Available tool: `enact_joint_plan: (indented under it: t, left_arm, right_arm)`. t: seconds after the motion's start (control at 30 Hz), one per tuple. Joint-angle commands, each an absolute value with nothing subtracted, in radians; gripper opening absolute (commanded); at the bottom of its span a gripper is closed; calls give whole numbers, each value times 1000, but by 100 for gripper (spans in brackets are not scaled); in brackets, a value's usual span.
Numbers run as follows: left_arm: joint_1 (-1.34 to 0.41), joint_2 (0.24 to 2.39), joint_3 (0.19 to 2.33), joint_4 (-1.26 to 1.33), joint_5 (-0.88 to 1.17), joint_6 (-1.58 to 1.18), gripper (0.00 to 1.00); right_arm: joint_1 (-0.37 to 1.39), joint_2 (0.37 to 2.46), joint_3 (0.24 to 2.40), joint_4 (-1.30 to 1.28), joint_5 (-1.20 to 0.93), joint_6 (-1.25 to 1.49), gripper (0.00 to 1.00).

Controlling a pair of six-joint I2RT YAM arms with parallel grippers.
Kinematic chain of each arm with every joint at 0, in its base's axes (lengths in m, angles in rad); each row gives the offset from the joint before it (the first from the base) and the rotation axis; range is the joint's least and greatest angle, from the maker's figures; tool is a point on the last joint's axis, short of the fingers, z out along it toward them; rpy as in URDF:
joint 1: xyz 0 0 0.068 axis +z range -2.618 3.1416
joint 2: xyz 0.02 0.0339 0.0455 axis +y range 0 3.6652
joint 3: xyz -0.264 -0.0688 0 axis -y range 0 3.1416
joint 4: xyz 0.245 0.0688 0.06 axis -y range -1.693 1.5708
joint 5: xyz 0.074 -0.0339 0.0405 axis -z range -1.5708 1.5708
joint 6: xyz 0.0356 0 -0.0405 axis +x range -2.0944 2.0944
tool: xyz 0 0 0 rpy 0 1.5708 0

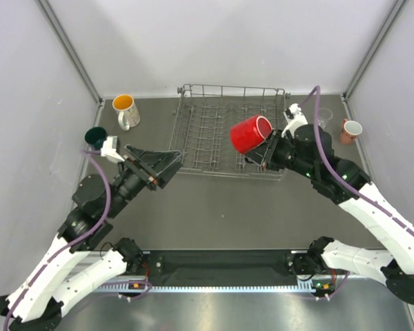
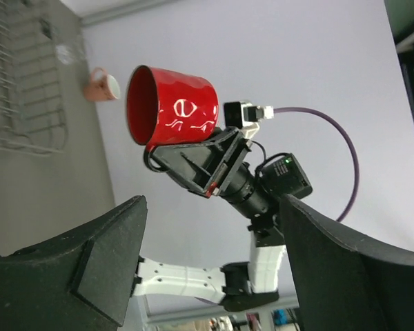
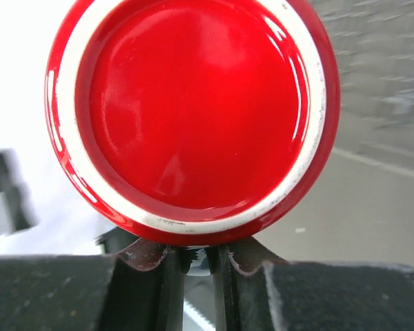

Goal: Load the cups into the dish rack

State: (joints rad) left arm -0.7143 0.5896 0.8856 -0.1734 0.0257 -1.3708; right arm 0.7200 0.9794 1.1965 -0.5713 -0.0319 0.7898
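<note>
the red mug (image 1: 250,134) (image 2: 172,107) (image 3: 193,110) is in the air, tipped on its side over the right part of the rack (image 1: 181,124) (image 2: 21,83). its white-ringed base faces the right wrist camera and its mouth turns toward the left arm. the right claw (image 1: 263,152) (image 2: 200,162) (image 3: 196,265) grasps it from beside the wall. the jaws are pinched to a thin slit at the mug's lower edge. just what part of the mug sits in that slit is hidden. the mug touches no wire of the rack that can be seen.

the left claw (image 1: 171,169) stands spread wide and holds nothing. its fingers (image 2: 90,269) are well away from the mug, and the tips point at the rack's near left corner without touching it.

the rack has no cup in it. the green mug (image 1: 95,136) sits at the left edge of the table (image 1: 214,200), just beside the left wrist. the white mug (image 1: 126,110), orange inside, stands upright at the far left, near the rack. the pink mug (image 1: 350,129) (image 2: 100,85) is at the far right edge, and the glass (image 1: 324,118) stands between it and the rack.
</note>
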Motion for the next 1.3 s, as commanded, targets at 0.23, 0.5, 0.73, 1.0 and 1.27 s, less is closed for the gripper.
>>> enact_joint_plan:
  t: [0.23,0.5,0.73,1.0,1.27]
  left_arm:
    - [-715,624,1265,-656,-51,-931,82]
    - [-716,626,1403,-842,-97,-753,84]
    - [-715,620,1466,-899,-109,-638,84]
    - [-715,591,1467,-919,-161,-583,85]
    - [-715,617,1502,-988,-221,-571,85]
  right_arm:
    - [716,1231,1409,-560,385,458,0]
    - [592,1534,1531,-427,348,379,0]
    - [486,1768,1640,-315,344,368,0]
    - [430,2011,1764,-233,339,373,0]
    - [384,2187,1907,-210,348,350,0]
